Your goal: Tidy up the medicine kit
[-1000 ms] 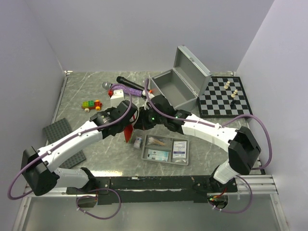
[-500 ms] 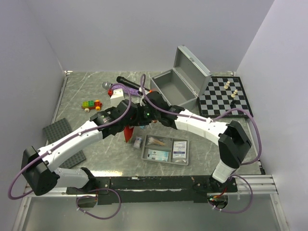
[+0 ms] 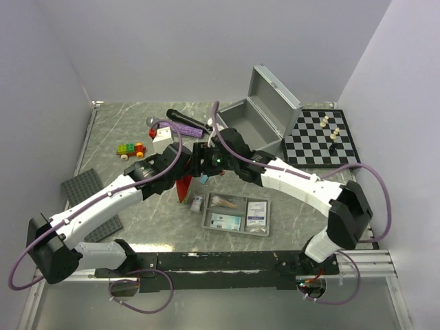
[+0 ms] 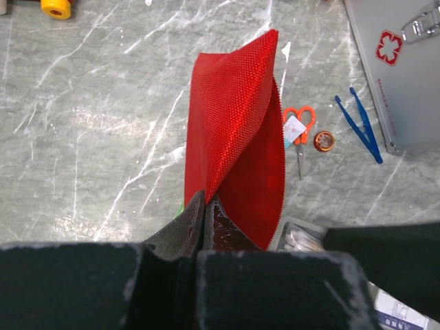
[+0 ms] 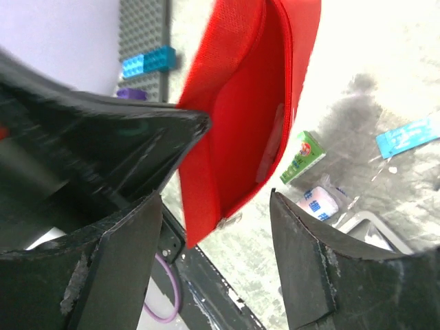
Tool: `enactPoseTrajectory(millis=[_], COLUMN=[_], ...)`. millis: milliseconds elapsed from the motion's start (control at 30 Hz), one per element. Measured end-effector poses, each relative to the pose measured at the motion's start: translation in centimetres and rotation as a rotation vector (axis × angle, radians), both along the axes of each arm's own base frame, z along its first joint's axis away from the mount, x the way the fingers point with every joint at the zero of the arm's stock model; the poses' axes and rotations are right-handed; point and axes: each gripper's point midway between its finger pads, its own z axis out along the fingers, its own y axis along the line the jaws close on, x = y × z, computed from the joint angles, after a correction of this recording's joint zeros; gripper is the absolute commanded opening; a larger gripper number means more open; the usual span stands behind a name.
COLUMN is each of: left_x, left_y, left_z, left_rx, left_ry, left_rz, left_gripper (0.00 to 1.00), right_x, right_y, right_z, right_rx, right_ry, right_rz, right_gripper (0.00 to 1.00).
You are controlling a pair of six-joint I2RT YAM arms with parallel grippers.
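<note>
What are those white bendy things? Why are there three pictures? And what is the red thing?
They are two robot arms bolted to a table. Each ends in a two-finger gripper. The wide picture comes from a camera above and behind them. The other two come from a small camera on each wrist, so you see that arm's own fingers. The left gripper is pinched shut on the edge of a red pouch. The right gripper is open, facing the pouch's open side. On the table lie a grey tray of medicine packets, an open metal case, a chessboard, a toy car, scissors and blue tweezers.
</note>
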Motion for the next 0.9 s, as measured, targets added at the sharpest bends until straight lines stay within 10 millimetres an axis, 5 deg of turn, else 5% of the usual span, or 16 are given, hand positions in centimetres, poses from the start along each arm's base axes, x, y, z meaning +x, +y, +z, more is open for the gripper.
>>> enactPoseTrajectory(millis=[133, 267, 367, 633, 900], left_x=[0.1, -0.2, -0.6, -1.6, -2.0], left_y=[0.4, 1.5, 3.1, 5.7, 6.4], left_z=[0.0, 0.7, 1.5, 1.5, 0.7], left_rx=[0.002, -0.001, -0.014, -0.011, 0.001], left_ry=[-0.001, -0.025, -0.053, -0.069, -0.057], left_rz=[0.011, 0.034, 0.066, 0.113, 0.121], left_gripper=[0.01, 0.01, 0.01, 0.01, 0.01], right_x=[0.7, 3.0, 5.1, 6.5, 8.5], right_y=[-1.7, -4.9, -6.4, -5.5, -4.5], right_z=[1.6, -0.1, -3.4, -13.7, -16.2], right_rx=[0.029, -0.019, -0.109, -0.310, -0.365], right_ry=[-0.043, -0.040, -0.004, 0.183, 0.236], right_rz=[-0.043, -0.130, -0.181, -0.181, -0.226], right_gripper=[0.66, 0.63, 0.62, 0.61, 0.59])
